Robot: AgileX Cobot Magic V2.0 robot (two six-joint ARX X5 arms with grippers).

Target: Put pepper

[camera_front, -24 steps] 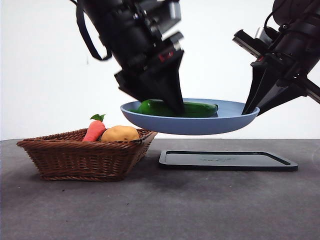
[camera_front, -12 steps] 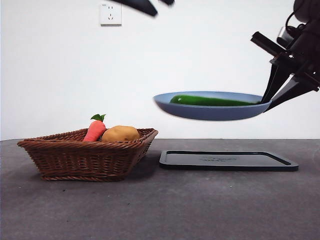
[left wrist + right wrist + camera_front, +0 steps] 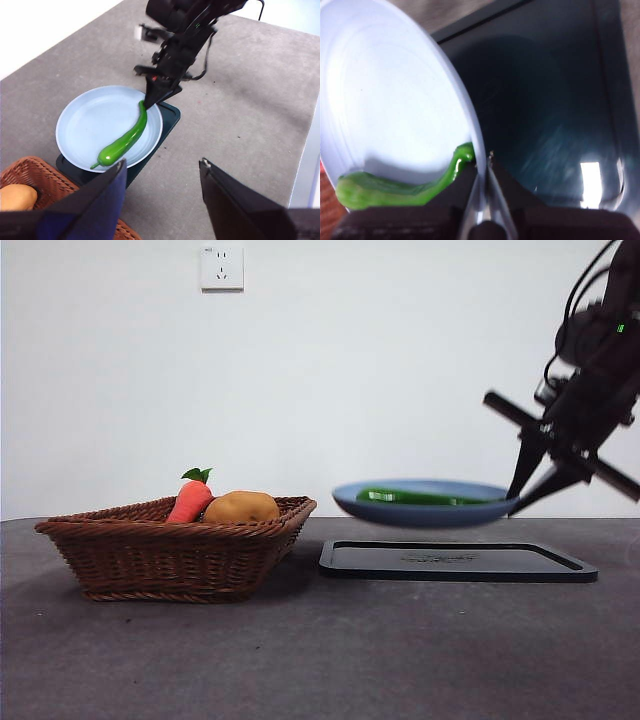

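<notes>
Grey tabletop: my right gripper [image 3: 528,492] clamps the blue plate [image 3: 425,510] rim, pepper [image 3: 420,497] inside (no readable writing anywhere); left gripper [image 3: 162,172] gapes.

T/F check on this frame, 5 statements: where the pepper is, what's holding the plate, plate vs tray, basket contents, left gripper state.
1. The pepper lies on the blue plate. True.
2. The left gripper is clamped on the plate's rim. False: the right gripper is shut on the rim; the left one is open, empty and held above the table.
3. The plate rests flat on the black tray. False: in the front view it hangs just above the tray, with a gap showing.
4. The carrot and potato sit in the wicker basket. True.
5. The basket also holds a pepper. False: the only pepper is on the plate.
</notes>
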